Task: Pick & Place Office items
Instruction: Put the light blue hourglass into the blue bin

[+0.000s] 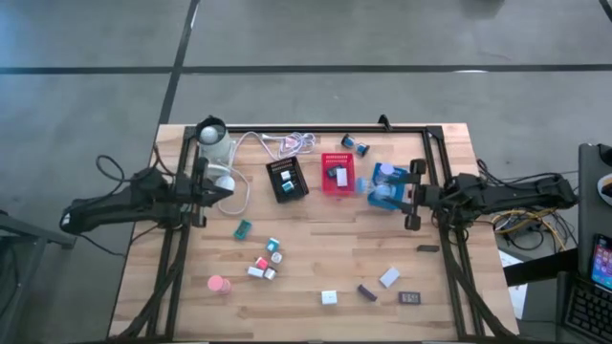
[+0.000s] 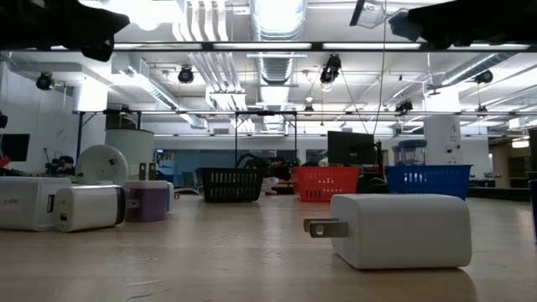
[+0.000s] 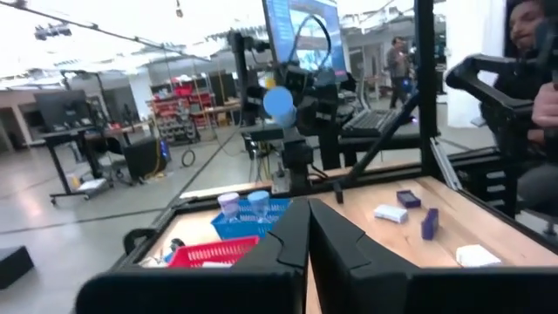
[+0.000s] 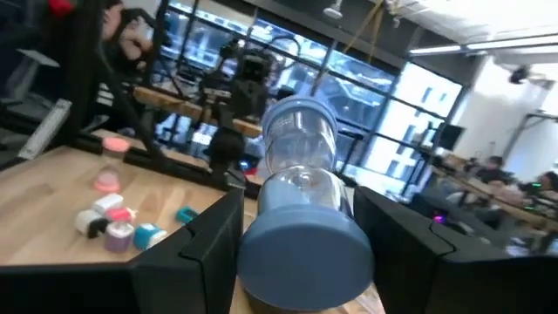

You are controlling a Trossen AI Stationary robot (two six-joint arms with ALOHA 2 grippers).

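- We look down on the light wooden slatted table (image 1: 316, 268), where the sorting looks, in our judgement, well short of half done: most small items lie loose on the near half.
- Along the far side sit three mesh trays. The black mesh tray (image 1: 287, 180) holds a few small pieces, the red mesh tray (image 1: 337, 175) holds a white block and a dark piece, and the blue mesh tray (image 1: 382, 186) holds sand timers with pale caps.
- The right gripper (image 1: 409, 194) hangs right at the blue tray's edge, its jaws set partway apart around a clear sand timer with blue caps. We judge this is the piece about to be dropped in.
- The left gripper (image 3: 307, 240) waits over the table's left side, fingers pressed together and carrying nothing.
- Still loose: a pink-capped sand timer (image 1: 219, 284) near the left front, a teal block (image 1: 243, 228), a huddle of small pink, white and teal pieces (image 1: 265, 262), a white block (image 1: 329, 298), another white block (image 1: 388, 277), a dark purple piece (image 1: 367, 291) and a flat dark rectangle (image 1: 410, 298).
- A small blue-capped sand timer lies behind the red tray, outside every tray.
- In the low view a white plug-in charger cube (image 2: 401, 230) lies closest; we can read no brand, label or writing anywhere.
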